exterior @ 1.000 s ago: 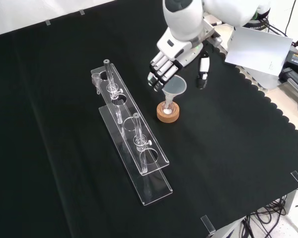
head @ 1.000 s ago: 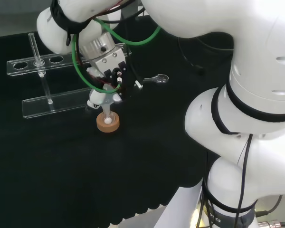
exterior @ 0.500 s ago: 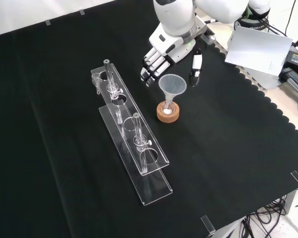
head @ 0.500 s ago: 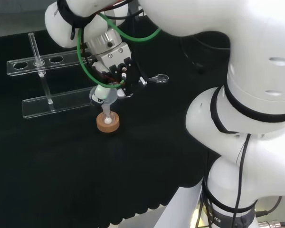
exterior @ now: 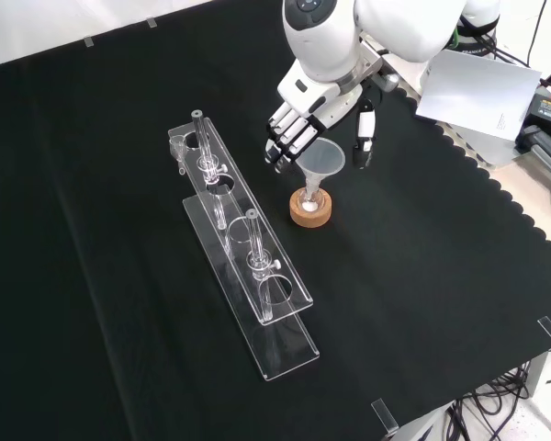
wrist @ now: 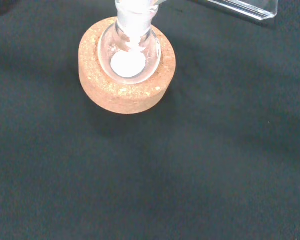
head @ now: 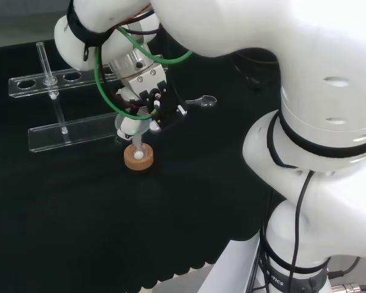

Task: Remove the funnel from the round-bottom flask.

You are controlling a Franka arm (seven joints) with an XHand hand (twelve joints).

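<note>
- Black and white robot hand [exterior: 323, 112] hangs over the bench with its fingers [exterior: 285, 138] spread and only slightly bent, thumb [exterior: 363, 138] apart from them; it holds nothing.
- Front view: fingers stand at about 10 o'clock of the clear cone-shaped funnel [exterior: 322, 159], thumb at about 2 o'clock, so the funnel's rim lies between them. Contact cannot be told.
- Funnel is seated, stem down, in the neck of the small clear glass round-bottom flask [wrist: 131, 48], which holds a little white powder [wrist: 128, 64] and rests in a round cork ring stand [exterior: 310, 210].
- Clear acrylic test-tube rack [exterior: 241, 254] stands at 8 o'clock of the flask, apart from it.
- Step in hand (judgement): pre-grasp; funnel not yet taken.
- Next move calls for closing fingers and thumb on the cone, then lifting straight up so the stem clears the neck without tipping the flask off its ring.
</note>
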